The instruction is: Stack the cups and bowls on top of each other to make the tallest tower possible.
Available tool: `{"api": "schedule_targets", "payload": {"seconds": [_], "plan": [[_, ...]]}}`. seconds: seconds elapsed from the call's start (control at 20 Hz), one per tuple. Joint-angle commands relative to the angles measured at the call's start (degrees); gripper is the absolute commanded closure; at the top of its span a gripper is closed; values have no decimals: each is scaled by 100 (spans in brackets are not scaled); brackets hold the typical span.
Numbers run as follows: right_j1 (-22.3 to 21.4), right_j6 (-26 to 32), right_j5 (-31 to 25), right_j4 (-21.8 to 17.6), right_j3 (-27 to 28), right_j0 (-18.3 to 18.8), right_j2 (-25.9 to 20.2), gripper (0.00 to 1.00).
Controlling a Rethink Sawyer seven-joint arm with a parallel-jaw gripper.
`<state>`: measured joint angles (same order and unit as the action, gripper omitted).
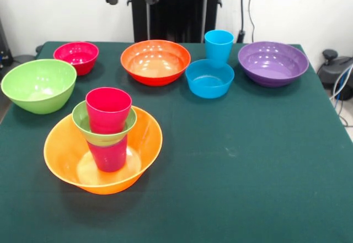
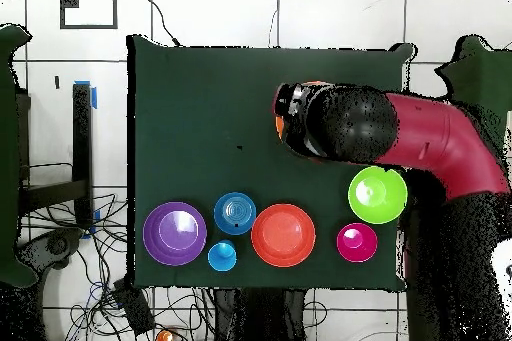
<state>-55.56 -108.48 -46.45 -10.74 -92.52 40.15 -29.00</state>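
The tower stands near the table's front left in the front view. Its base is the large orange bowl (image 1: pixel 148 144). A magenta cup (image 1: pixel 108 156) stands in it, a small lime green bowl (image 1: pixel 81 122) sits on that cup, and a red-pink cup (image 1: pixel 108 109) stands in the green bowl. In the overhead view the red and black arm (image 2: pixel 430 147) reaches over the tower and hides it. The gripper end (image 2: pixel 290 122) lies under the arm's black head. The front view shows the gripper's two dark fingertips at the top edge.
Loose on the table are a large lime green bowl (image 1: pixel 38 84) (image 2: pixel 377 194), a small pink-red bowl (image 1: pixel 77 55) (image 2: pixel 357 242), a red-orange bowl (image 1: pixel 155 61) (image 2: pixel 283 234), a small blue bowl (image 1: pixel 209 79) (image 2: pixel 235 213), a sky blue cup (image 1: pixel 218 46) (image 2: pixel 222 255) and a purple bowl (image 1: pixel 273 62) (image 2: pixel 174 233).
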Motion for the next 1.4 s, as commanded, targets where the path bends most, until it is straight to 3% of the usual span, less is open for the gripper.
{"api": "schedule_targets", "payload": {"seconds": [0.05,0.4,0.6,0.75,0.95,1.2,1.4], "plan": [[10,-114,554,-161,-1494,154,229,0],[-94,20,1614,-534,-2548,496,130,0],[204,-162,2410,-948,-3056,579,269,0],[587,-432,3055,-1510,-3134,337,721,0],[823,-587,3302,-1985,-3160,21,1338,0],[1241,-409,3663,-2316,-3282,171,1551,0],[1926,-251,3730,-2527,-3123,364,1553,0]]}}
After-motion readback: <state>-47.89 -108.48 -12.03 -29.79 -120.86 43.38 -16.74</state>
